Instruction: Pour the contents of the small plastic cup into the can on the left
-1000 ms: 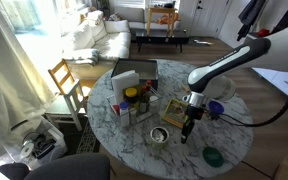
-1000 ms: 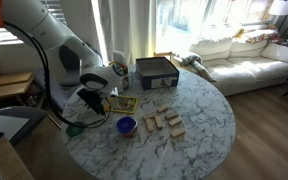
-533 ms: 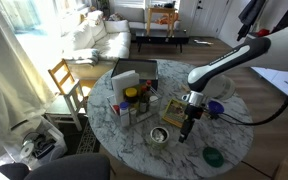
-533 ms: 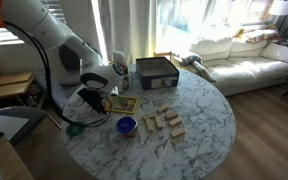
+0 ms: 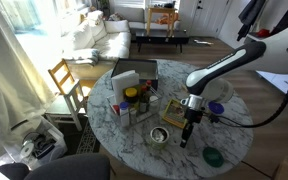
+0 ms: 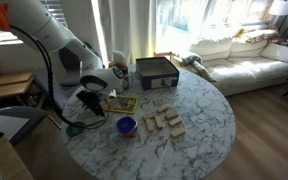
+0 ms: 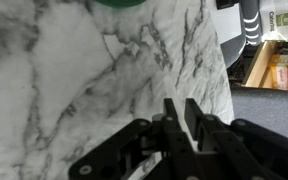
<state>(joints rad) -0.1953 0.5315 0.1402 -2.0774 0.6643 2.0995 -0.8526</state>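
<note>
The can (image 5: 158, 135) is a short greenish tin on the marble table (image 5: 134, 140), just beside my gripper (image 5: 187, 133). The small blue plastic cup (image 5: 216, 108) stands upright on the table behind the arm; it also shows in an exterior view (image 6: 126, 125). My gripper (image 7: 178, 108) points down close over bare marble, its fingers nearly together with nothing between them. In an exterior view the gripper (image 6: 91, 101) is partly hidden by the arm, and the can is hidden there. Neither can nor cup shows in the wrist view.
A green disc (image 5: 213, 156) lies near the table edge by the gripper, also in the wrist view (image 7: 119, 3). Jars with yellow and red lids (image 5: 132, 100), a dark box (image 6: 156, 72) and wooden blocks (image 6: 164, 122) stand further in.
The gripper has sunk slightly toward the table beside the can. Nothing else has moved.
</note>
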